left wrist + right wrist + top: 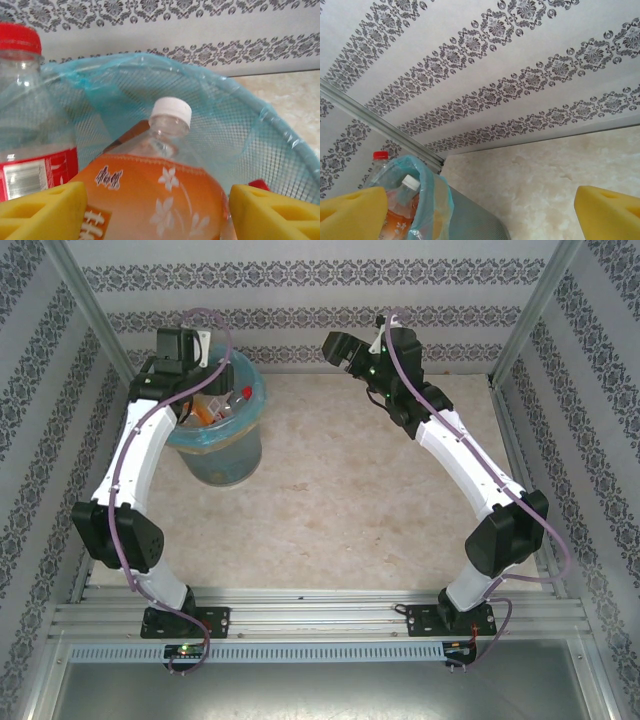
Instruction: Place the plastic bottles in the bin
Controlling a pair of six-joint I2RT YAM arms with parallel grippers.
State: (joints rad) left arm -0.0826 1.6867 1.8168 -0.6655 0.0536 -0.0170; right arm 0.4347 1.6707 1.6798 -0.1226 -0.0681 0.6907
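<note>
The bottles (215, 408) are piled inside the bin (228, 455), which is stood on the tabletop (380, 500). The left end effector (157, 215) is held over the bin's mouth with its pads (40, 212) parted. An orange-labelled bottle (150, 192) with a white cap is framed between them, and a sliver of gap is seen at one pad. A red-capped bottle (30, 125) is stood just beside it in the bin. The right end effector (342, 348) is held raised, right of the bin, jaws wide open.
</note>
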